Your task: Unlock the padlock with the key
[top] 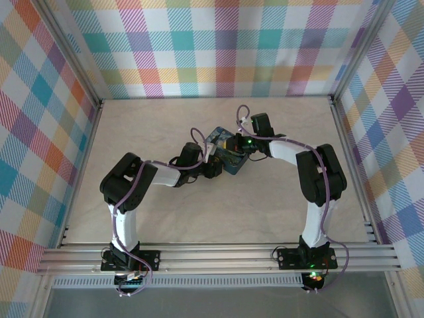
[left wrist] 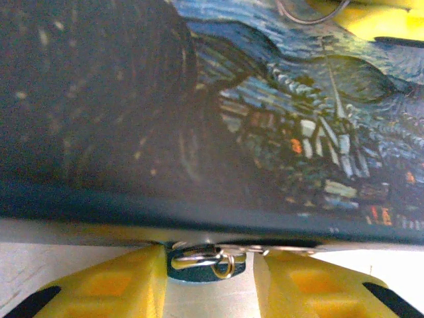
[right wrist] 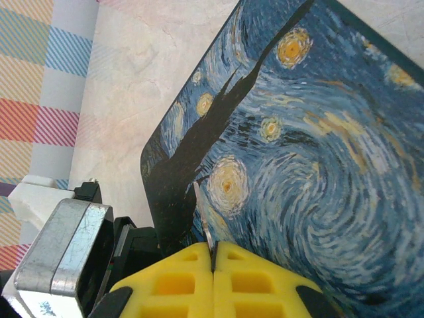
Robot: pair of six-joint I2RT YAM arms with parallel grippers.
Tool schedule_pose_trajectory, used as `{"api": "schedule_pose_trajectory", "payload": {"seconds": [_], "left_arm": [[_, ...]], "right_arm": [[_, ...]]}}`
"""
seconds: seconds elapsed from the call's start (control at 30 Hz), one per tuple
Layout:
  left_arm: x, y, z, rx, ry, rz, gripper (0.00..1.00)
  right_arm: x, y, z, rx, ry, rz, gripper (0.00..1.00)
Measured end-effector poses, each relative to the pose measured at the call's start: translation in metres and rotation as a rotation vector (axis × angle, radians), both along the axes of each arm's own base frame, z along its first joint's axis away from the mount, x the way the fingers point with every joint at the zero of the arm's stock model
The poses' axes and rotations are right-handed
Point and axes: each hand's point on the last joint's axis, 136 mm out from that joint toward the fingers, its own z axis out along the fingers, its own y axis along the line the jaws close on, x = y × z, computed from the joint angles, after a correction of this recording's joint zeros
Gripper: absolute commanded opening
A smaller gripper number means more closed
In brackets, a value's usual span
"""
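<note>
Padlock (left wrist: 202, 264) first: on my left wrist feed it sits low in the middle, a small blue body with a silvery shackle, hanging at the front edge of the starry-night box (left wrist: 278, 119). The left fingers (left wrist: 106, 285) flank it, one yellow pad on each side. The gap between them is narrow and the padlock fills it, but they are still closing and not yet shut on the padlock. A small ring lies across the shackle; I cannot tell what it belongs to.

From the top camera, the box lies near the centre of the desk (top: 199, 218). My left arm reaches in from the near left and my right arm from the right, and both wrists meet over the box.

On the right wrist feed, the right fingers (right wrist: 252, 285) are pressed fully together. They pinch the key (right wrist: 204, 222), a thin sliver of metal that sticks up from the seam between the pads. The key's tip stands over the painted lid, beside the dark cypress shape. The left arm's metal wrist hardware (right wrist: 59, 255) sits just to the left.
</note>
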Motion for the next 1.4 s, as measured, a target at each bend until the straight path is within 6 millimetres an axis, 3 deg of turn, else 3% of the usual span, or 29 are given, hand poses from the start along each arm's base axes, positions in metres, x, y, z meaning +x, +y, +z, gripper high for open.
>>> {"api": "schedule_pose_trajectory", "payload": {"seconds": [0.57,1.07,1.2,1.4], "left_arm": [[0.001,-0.003,-0.003,0.046,-0.034,0.042,0.35],[0.001,-0.008,-0.003,0.059,-0.040,0.058,0.20],[0.000,-0.009,-0.002,0.040,-0.012,0.078,0.20],[-0.008,-0.008,0.009,0.007,0.083,0.110,0.21]], "right_arm": [[0.002,-0.001,0.000,-0.007,-0.011,-0.012,0.00],[-0.001,-0.005,0.003,-0.015,-0.027,-0.035,0.00],[-0.009,-0.010,0.017,-0.020,-0.058,-0.051,0.00],[-0.025,-0.025,0.068,-0.015,-0.214,-0.070,0.00]]}}
